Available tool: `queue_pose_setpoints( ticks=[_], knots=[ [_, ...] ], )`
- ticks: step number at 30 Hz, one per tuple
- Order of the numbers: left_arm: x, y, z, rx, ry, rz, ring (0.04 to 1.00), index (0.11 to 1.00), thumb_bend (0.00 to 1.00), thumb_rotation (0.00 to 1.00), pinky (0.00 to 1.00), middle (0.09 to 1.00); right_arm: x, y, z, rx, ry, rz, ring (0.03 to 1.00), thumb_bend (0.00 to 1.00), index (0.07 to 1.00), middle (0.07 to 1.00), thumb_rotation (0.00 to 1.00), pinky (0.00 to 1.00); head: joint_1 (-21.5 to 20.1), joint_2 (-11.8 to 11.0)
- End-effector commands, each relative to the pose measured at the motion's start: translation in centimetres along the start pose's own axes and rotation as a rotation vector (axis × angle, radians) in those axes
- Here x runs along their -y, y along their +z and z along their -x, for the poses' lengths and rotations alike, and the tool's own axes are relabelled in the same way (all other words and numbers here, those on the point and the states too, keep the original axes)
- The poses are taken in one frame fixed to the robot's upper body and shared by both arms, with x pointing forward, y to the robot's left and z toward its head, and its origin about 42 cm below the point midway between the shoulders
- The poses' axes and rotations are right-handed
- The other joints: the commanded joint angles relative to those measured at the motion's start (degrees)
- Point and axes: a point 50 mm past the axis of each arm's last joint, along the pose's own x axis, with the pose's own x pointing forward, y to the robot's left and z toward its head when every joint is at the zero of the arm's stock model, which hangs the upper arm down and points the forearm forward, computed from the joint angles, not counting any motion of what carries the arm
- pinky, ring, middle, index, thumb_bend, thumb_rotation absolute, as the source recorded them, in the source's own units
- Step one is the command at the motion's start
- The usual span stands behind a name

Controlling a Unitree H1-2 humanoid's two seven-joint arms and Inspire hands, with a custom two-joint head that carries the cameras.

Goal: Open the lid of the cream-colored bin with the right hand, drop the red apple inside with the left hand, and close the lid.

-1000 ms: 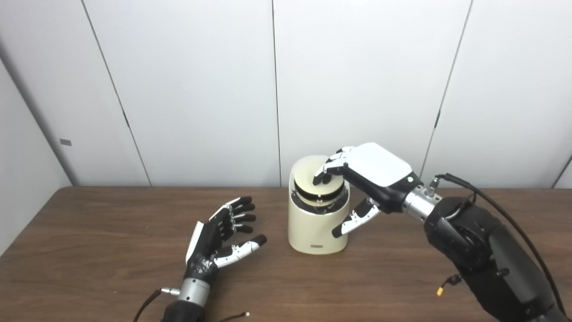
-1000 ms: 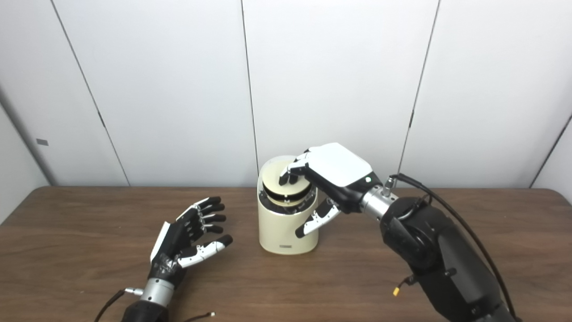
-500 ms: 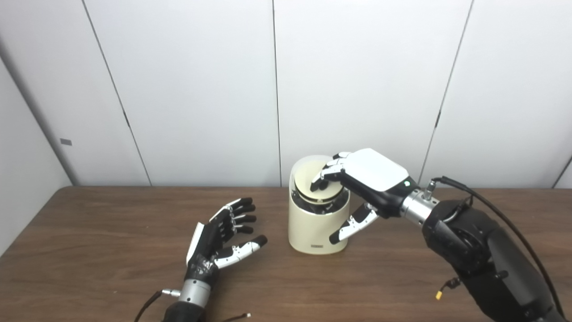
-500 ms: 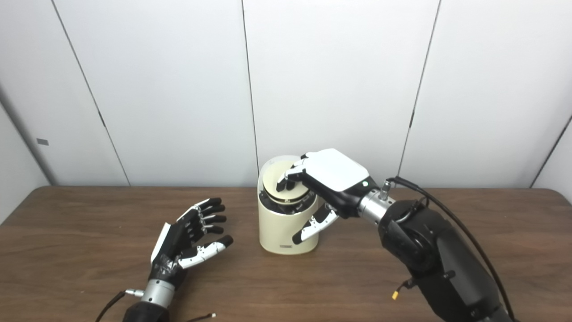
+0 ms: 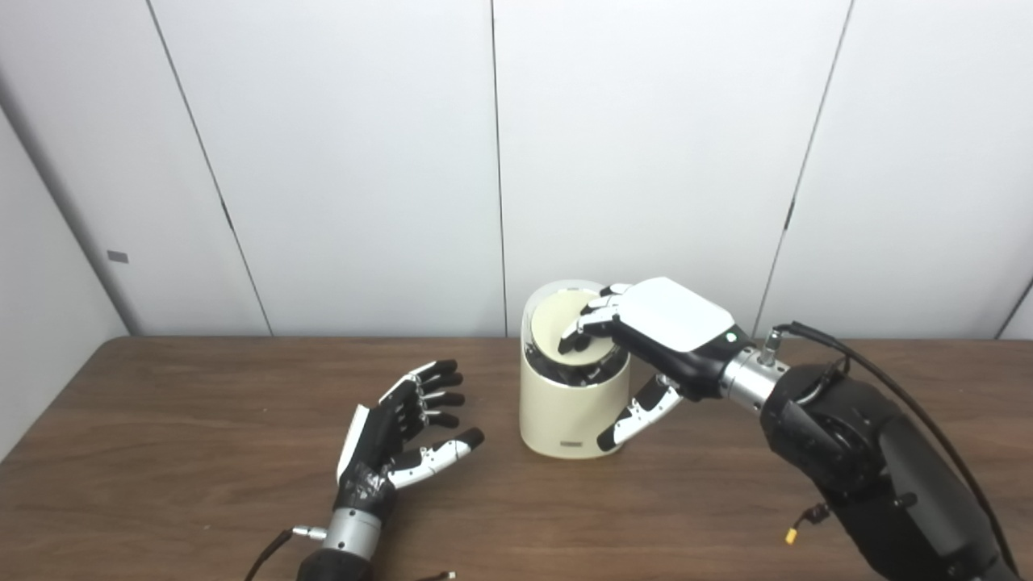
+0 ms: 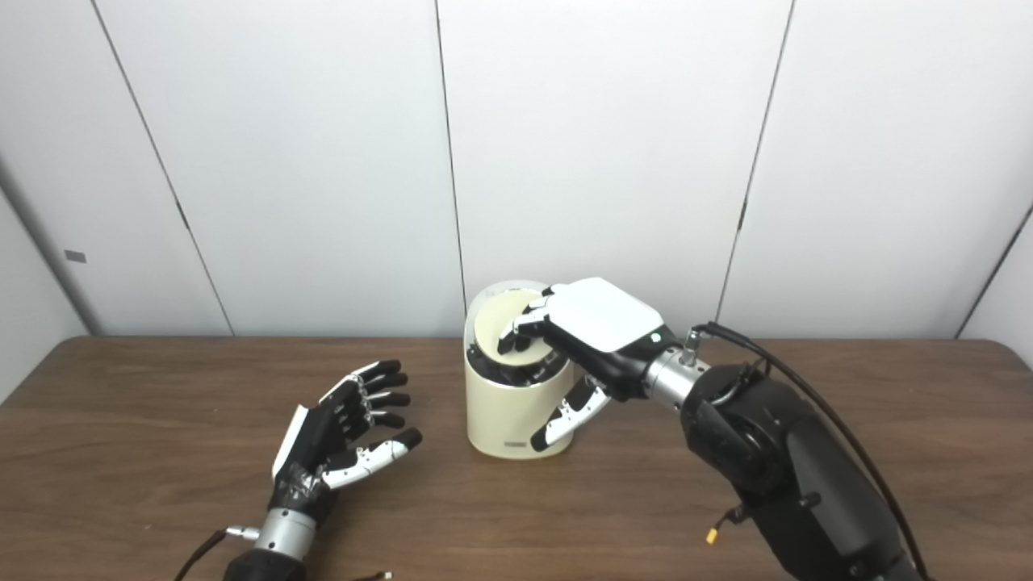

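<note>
The cream-colored bin [image 5: 565, 411] stands upright at the middle of the brown table [image 5: 161, 452]. Its round lid [image 5: 555, 329] sits tilted low in the rim, with a dark gap showing under it. My right hand [image 5: 670, 323] lies over the top of the bin, with its fingertips [image 5: 575, 339] resting on the lid and its thumb [image 5: 637, 415] spread down along the bin's right side. My left hand [image 5: 395, 428] is open and empty, palm facing the bin, to the left of the bin. No red apple is in view.
White wall panels stand close behind the table's far edge. A loose cable with a yellow connector [image 5: 793, 534] hangs from my right forearm. A thin wire trails by my left wrist [image 6: 242, 532].
My right hand has come down with its fingertips on the lid, and the lid has sunk lower into the bin's rim. My left hand has barely moved.
</note>
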Motion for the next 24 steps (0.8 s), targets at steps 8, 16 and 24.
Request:
queue_pose_setpoints(
  ticks=[8,16,24],
  knots=[
    [0.24,0.44,0.12,0.007,0.001,-0.005,0.713,0.794,0.70,0.06,0.62,0.774,1.26,0.35,-0.27,-0.019,0.040,0.058,0.864,0.75,0.737,0.708,0.40,0.92,0.04,0.63],
    [0.25,0.80,0.26,0.004,0.003,-0.001,0.720,0.795,0.70,0.07,0.63,0.780,1.42,0.49,-0.26,-0.036,0.116,0.099,0.870,0.75,0.741,0.712,0.42,0.91,0.17,1.35],
    [0.30,1.06,0.25,0.004,0.001,-0.004,0.717,0.796,0.70,0.07,0.63,0.779,1.56,0.73,-0.28,-0.056,0.236,0.097,0.877,0.74,0.746,0.738,0.42,0.95,0.80,2.11]
  ],
)
